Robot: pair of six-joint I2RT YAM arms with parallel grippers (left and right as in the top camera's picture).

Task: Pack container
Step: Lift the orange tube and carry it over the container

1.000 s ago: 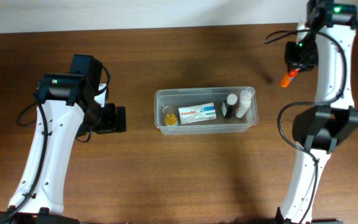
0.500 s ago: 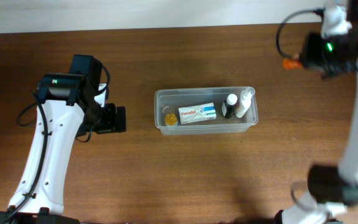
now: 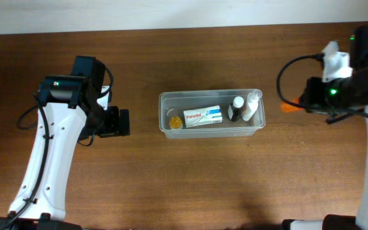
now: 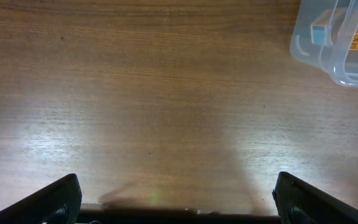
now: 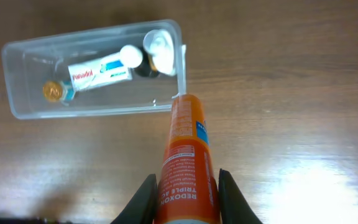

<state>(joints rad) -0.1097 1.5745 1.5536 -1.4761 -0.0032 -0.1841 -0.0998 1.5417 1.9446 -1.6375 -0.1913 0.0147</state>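
The clear plastic container sits mid-table and holds a white Panadol box, a small gold-capped item, a dark bottle and a white bottle. It also shows in the right wrist view and, partly, in the left wrist view. My right gripper is shut on an orange Redoxon tube, held above the table to the right of the container. My left gripper is open and empty, left of the container.
The wooden table surrounds the container. A white wall strip runs along the far edge. Cables hang from both arms.
My right arm has swung with the orange tube from the back right down toward the container's right end. The left arm has not moved.
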